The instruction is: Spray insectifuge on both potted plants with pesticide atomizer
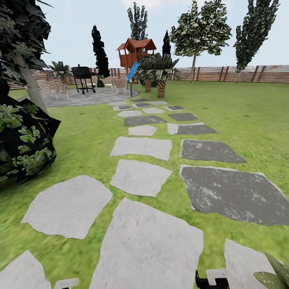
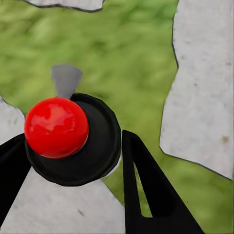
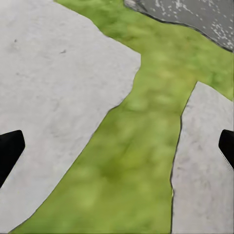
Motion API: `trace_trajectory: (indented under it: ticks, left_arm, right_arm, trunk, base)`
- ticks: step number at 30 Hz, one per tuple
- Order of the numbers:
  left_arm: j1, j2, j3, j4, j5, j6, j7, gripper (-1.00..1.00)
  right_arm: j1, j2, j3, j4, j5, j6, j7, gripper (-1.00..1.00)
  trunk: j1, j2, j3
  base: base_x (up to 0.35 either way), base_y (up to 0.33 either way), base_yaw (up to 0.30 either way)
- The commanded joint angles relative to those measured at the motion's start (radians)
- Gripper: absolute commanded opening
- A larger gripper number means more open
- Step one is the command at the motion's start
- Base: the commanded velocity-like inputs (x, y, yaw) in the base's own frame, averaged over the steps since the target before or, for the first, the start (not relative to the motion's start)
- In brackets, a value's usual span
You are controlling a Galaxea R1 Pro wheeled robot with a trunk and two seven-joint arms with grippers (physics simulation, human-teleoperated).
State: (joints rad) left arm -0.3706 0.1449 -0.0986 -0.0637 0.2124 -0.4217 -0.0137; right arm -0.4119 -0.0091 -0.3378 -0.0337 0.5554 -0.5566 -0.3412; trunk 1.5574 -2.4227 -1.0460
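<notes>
The pesticide atomizer (image 2: 73, 141), a round black body with a glossy red ball on top and a grey nozzle, sits between the two black fingers of my left gripper (image 2: 73, 139). Both fingers press against its sides, and it hangs over a pale stone and grass. My right gripper (image 3: 117, 148) is wide open above a grass strip between stones, with nothing between its fingertips. Pointed olive-green leaves of a potted plant (image 1: 277, 275) poke in at the bottom right corner of the head view; its pot is out of view.
Grey stepping stones (image 1: 140, 176) lead across the lawn to a paved patio (image 1: 86, 97) with a black grill (image 1: 82, 76) and chairs. A big dark leafy plant (image 1: 22, 148) stands close on the left. Palms (image 1: 160, 74), a playhouse (image 1: 135, 52) and the slatted fence (image 1: 237, 73) lie far ahead.
</notes>
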Motion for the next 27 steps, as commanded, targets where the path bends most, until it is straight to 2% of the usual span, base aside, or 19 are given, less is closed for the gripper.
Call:
trace_trajectory:
  ticks: [1,27]
  left_arm:
    - [-0.001,0.0,-0.008,0.001,0.01,-0.003,-0.002,-1.0]
    - [-0.001,0.002,-0.007,0.001,0.016,-0.003,-0.002,-1.0]
  right_arm:
    - [-0.001,0.0,-0.006,0.002,0.011,-0.002,-0.005,1.0]
    - [-0.001,-0.004,-0.006,0.002,0.011,-0.003,-0.005,1.0]
  trunk:
    - [0.0,0.0,-0.001]
    - [0.0,0.0,-0.001]
  base:
    - [0.339,0.0,0.0]
    - [0.339,-0.001,0.0]
